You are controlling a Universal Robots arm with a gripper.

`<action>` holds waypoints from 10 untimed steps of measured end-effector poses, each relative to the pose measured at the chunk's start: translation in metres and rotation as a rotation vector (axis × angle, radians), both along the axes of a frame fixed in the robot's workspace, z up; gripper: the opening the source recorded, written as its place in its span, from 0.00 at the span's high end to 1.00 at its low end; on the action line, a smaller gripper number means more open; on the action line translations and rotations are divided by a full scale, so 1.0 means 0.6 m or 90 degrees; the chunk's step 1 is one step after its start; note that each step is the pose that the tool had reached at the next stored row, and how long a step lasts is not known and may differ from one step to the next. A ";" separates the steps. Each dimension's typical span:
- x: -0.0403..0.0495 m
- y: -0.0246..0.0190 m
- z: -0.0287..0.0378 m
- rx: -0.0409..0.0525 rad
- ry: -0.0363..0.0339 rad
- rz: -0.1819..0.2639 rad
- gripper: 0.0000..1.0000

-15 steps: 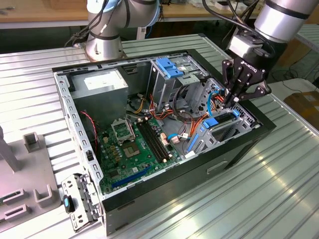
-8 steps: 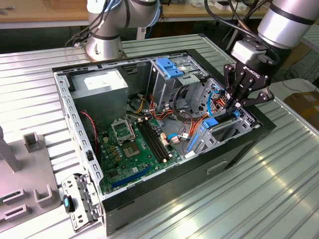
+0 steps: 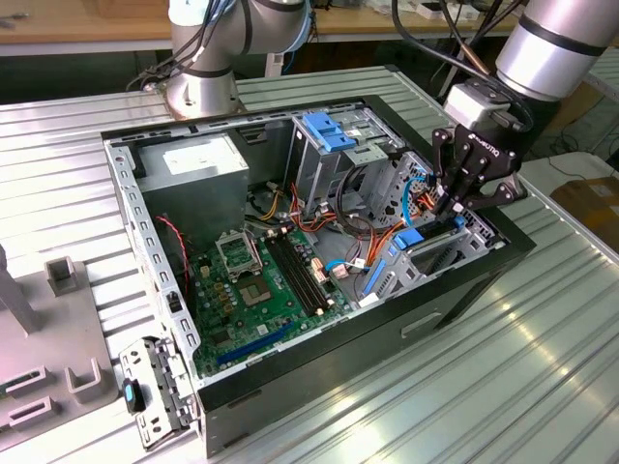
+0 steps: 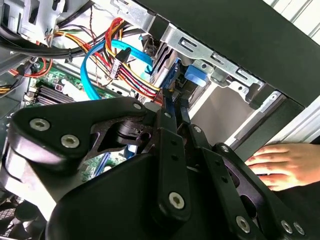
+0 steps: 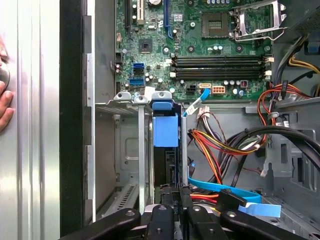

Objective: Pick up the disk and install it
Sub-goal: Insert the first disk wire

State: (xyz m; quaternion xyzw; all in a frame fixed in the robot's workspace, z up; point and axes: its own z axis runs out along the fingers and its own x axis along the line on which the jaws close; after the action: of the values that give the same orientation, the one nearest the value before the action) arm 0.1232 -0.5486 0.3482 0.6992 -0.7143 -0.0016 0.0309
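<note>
Closest to the lens in both wrist views are the black links of the gripper [image 4: 174,107] [image 5: 175,192]. Its fingers are drawn close together and pinch the thin rear edge of the disk [image 5: 165,131], which stands on edge in a slot of the metal drive cage [image 5: 127,145]. In the exterior view the gripper's arm [image 3: 556,43] slants down from the upper right. The gripper [image 3: 450,208] dips into the open computer case [image 3: 435,309] at its corner towards the exterior view's right. The disk [image 3: 408,238] shows there as a small blue patch just beside the fingers.

By count: two arms, one gripper, one disk, one case, one green motherboard [image 5: 150,30]. One paler blue bracket [image 3: 324,130] sits at the far side of the case. Two stretches of thin blue cable [image 5: 222,189] [image 5: 196,101] lie beside the cage. One person's hand [image 4: 285,162] rests on the ribbed metal table [image 3: 542,387] outside the case wall.

Most of the disk's dark body is hidden between the cage walls. In the second wrist view its blue tab [image 4: 195,75] and a strip of frame peek past the fingertips. The exact line of contact is covered by the gripper's own links. The hand is cut off at the edge of the first wrist view, showing fingertips [image 5: 4,107] and little more.
</note>
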 end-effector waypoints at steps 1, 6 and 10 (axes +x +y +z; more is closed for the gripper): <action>0.000 -0.0010 0.000 0.0000 0.0000 0.000 0.83; 0.000 -0.0032 0.000 -0.0001 0.0000 0.000 0.83; 0.000 0.0013 -0.001 0.0000 0.0000 0.000 0.83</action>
State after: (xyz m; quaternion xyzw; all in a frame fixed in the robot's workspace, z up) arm 0.1231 -0.5479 0.3479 0.6992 -0.7143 -0.0016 0.0309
